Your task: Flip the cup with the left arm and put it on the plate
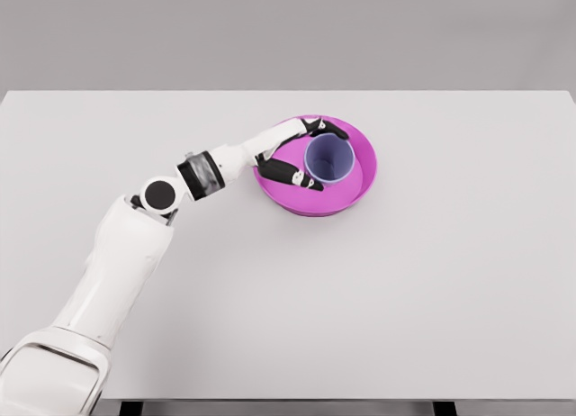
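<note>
Left arm (117,263): rising from lower left across white counter (450,281). Left hand (292,155): curling around blue cup (329,158), fingers either side. Cup: standing mouth-up on magenta plate (355,195), right of centre frame. Risk: tipping cup or dragging plate if withdrawing carelessly.

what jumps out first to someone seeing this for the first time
The bright magenta plate right of the table's centre, with a bluish-purple cup standing mouth-up on it. Next, the white arm reaching in from lower left, its left hand wrapped around the cup.
</note>
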Motion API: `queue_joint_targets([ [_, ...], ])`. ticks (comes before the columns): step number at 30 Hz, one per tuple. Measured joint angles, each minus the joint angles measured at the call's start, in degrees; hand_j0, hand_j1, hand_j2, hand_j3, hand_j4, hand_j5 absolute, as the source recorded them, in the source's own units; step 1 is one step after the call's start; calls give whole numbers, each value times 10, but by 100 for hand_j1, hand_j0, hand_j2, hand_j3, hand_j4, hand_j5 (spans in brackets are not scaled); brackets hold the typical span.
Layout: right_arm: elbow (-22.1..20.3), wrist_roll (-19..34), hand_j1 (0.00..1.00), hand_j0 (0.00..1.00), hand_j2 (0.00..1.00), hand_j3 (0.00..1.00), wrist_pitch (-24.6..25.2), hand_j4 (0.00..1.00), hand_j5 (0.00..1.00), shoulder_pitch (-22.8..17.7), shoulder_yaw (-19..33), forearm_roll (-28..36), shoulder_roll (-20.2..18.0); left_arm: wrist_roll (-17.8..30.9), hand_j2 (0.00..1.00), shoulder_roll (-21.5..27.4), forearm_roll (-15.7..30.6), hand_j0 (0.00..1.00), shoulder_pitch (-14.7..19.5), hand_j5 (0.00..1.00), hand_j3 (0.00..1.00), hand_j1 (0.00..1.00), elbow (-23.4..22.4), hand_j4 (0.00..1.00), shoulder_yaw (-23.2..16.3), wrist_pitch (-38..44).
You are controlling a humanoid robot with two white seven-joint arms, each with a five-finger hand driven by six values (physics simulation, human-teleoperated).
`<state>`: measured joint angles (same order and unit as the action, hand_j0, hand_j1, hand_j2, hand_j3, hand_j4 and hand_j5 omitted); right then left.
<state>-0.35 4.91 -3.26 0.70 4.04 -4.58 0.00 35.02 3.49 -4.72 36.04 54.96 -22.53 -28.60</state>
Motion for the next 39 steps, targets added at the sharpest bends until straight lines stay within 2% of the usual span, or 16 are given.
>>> queue_joint_targets([
  [2,0,0,100,100,100,100,0,100,100,0,0,0,0,0,76,0,0,76,0,76,76,76,-3,76,-1,0],
  [4,0,0,100,100,100,100,0,100,100,0,0,0,0,0,89,0,0,89,-1,89,89,89,-4,89,-1,-1],
  [6,0,0,100,100,100,100,0,100,100,0,0,0,0,0,97,0,-1,97,-1,97,97,97,-4,97,-1,-1],
  [8,0,0,100,100,100,100,0,100,100,0,0,0,0,0,100,1,-1,100,-2,100,100,100,-4,100,-1,-1],
  [39,0,0,100,100,100,100,0,100,100,0,0,0,0,0,100,8,-1,100,4,100,100,100,13,100,6,-15],
])
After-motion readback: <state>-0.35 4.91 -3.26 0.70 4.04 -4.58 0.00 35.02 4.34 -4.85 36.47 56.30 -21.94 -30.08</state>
